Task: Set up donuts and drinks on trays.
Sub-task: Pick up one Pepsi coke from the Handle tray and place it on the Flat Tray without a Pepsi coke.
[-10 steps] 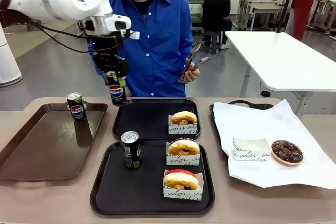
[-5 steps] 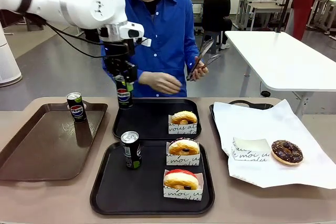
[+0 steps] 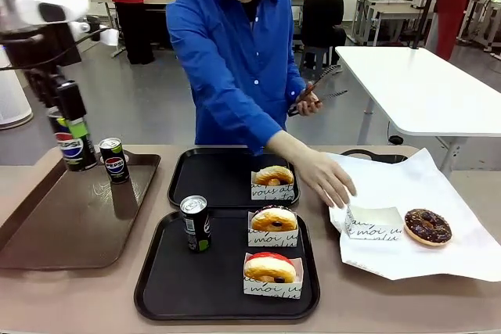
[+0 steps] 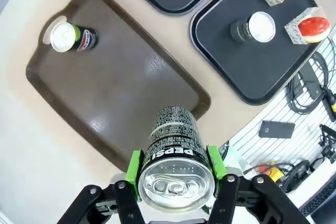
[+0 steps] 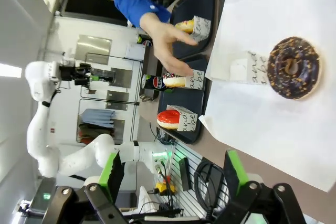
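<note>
The tan table [image 3: 78, 303] stood between the robot and a person in blue. The Pepsi can [image 3: 74, 150] had swung away from the far black tray [image 3: 211, 181]. 1 second before, it hung over that tray's left corner. Now it hung well left of it, past the second Pepsi can [image 3: 115, 160] and over the brown tray's [image 3: 47, 232] outer edge. The left gripper [image 3: 69, 132] clamped its sides, clear of any surface. The far black tray held 1 boxed donut [image 3: 273, 176] and no drink, so the placement looked undone. Right of that tray, the person's hand [image 3: 333, 181] had reached the empty box [image 3: 374, 223]. The right gripper [image 5: 173, 167] stood wide, holding nothing.
</note>
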Available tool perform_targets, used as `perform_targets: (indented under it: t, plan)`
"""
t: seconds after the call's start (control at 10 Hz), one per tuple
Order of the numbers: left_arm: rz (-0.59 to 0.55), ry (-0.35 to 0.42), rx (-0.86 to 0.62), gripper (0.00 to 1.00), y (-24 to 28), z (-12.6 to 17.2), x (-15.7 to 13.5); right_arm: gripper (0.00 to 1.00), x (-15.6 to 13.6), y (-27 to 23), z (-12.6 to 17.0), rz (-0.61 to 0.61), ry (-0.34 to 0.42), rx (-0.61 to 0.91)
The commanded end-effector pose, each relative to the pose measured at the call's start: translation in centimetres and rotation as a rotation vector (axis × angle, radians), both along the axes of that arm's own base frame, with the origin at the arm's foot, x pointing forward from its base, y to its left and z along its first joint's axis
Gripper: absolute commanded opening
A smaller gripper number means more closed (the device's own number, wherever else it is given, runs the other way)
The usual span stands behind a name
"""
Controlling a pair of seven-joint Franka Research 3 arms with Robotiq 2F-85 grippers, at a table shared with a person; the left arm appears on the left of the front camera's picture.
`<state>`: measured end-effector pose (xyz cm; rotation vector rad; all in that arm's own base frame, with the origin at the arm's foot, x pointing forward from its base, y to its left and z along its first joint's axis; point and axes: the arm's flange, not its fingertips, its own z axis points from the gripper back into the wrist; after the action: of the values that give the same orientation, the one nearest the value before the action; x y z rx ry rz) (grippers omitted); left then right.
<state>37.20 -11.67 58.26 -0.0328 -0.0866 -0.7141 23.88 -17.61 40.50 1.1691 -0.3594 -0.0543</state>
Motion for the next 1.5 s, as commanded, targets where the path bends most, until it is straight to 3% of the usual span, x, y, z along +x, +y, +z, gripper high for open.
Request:
perform_targets:
  t: [0.0,0.1,0.2,1.4]
  plan:
    - [-0.014,-0.023,-0.009,0.59,-2.0,-0.9,2.7,1.0,0.0,0.0,0.0,0.002,-0.018,0.008]
    - [0.007,-0.042,-0.008,0.59,-2.2,-1.2,3.2,1.0,0.0,0.0,0.0,0.002,-0.018,0.008]
    - [-0.007,-0.004,-0.002,0.59,-0.5,-0.4,0.4,1.0,0.0,0.0,0.0,0.002,-0.018,0.008]
    - [-0.007,-0.004,-0.002,0.59,-0.5,-0.4,0.4,1.0,0.0,0.0,0.0,0.002,-0.018,0.008]
